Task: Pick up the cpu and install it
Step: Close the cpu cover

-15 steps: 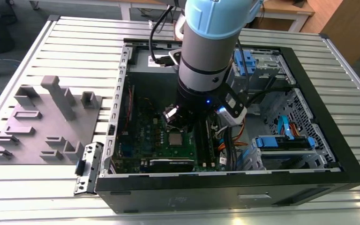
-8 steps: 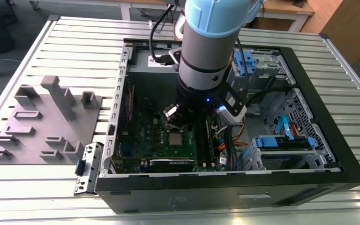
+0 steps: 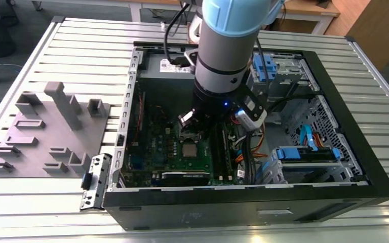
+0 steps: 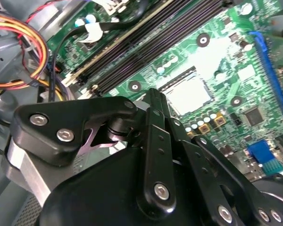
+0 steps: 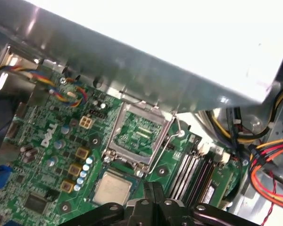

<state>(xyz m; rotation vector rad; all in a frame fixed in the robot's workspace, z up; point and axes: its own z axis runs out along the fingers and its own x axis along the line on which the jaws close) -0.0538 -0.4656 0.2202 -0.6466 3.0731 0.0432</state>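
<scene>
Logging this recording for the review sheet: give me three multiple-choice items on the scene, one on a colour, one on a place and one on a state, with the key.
1. What colour is the plastic tray beside the computer case?
A. Grey
B. Blue
C. Orange

2. Where does the cpu lie?
A. In a recess of the tray
B. On the motherboard inside the case
C. On the case's black rim

3. How does the socket's metal frame stand?
A. Shut flat over the cpu
B. Flipped up, open
C. Taken off, lying on the tray

Key: 1 A, the tray is grey all over in the exterior view. 2 B, the cpu's silver top shows among the green board's parts in both wrist views. 3 B, the frame tilts up beside the bare cpu in the first wrist view.
</scene>
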